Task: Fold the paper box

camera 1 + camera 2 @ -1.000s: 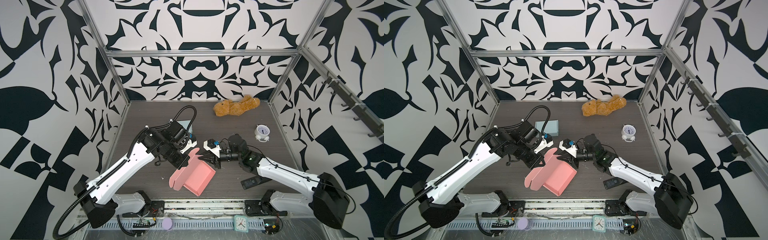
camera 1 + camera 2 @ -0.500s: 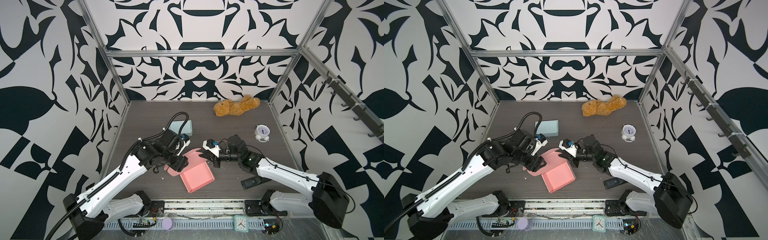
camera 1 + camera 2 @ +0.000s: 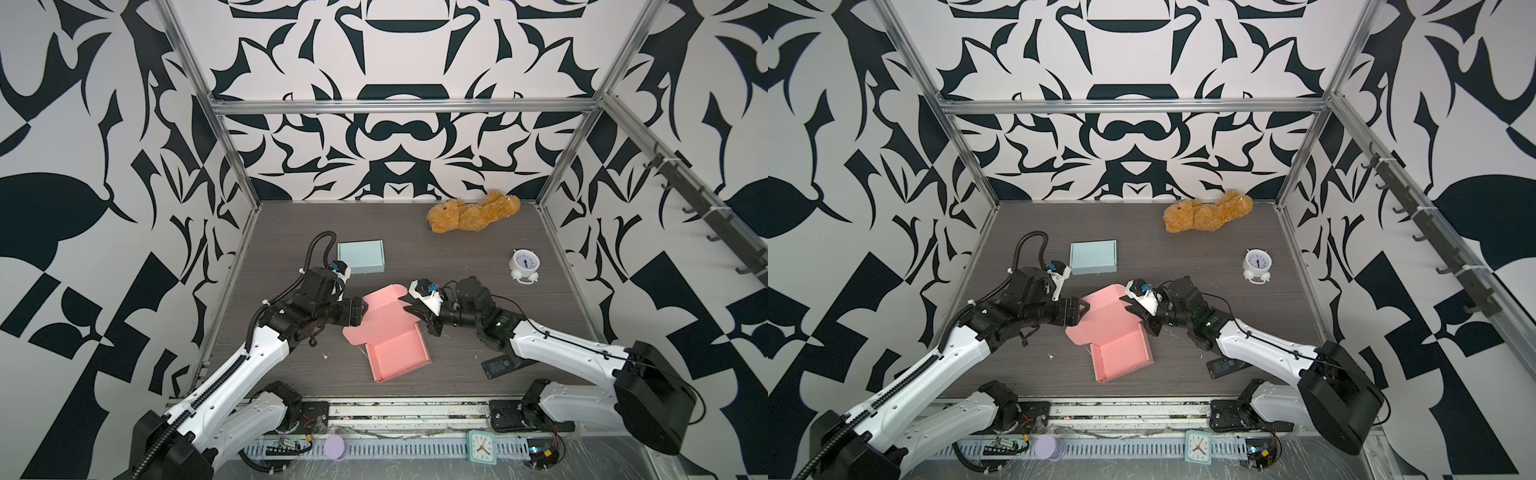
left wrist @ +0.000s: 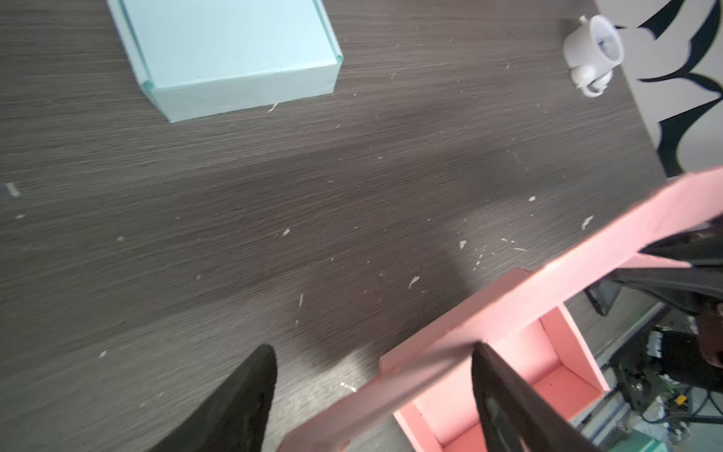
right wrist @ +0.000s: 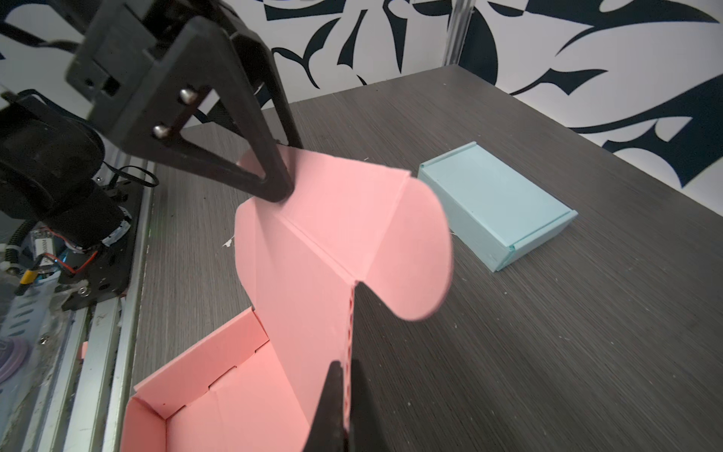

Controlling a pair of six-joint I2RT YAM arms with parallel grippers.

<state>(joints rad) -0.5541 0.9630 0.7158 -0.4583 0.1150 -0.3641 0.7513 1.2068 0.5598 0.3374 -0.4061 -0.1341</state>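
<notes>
At tabletop [image 3: 449, 266] centre: pink paper box [image 3: 399, 353], tray part near, lid [image 3: 382, 309] raised half up. On lid right edge, right gripper [image 3: 413, 315] pinched tight. At lid left edge, left gripper [image 3: 362, 316] spread wide, edge between jaws, not clamped. Far left: closed light blue box [image 3: 360, 257].

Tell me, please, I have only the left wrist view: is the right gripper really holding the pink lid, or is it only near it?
Observer: The right gripper is shut on the lid, pinching its side edge next to the rounded side flap.
Operator: Does my left gripper touch the lid from the other side?
Observer: The left gripper is open; one of its fingers appears to touch the lid's end flap.
Operator: Is there something at the back that I cannot see?
Observer: A teddy bear lies at the back of the table, apart from both arms.
</notes>
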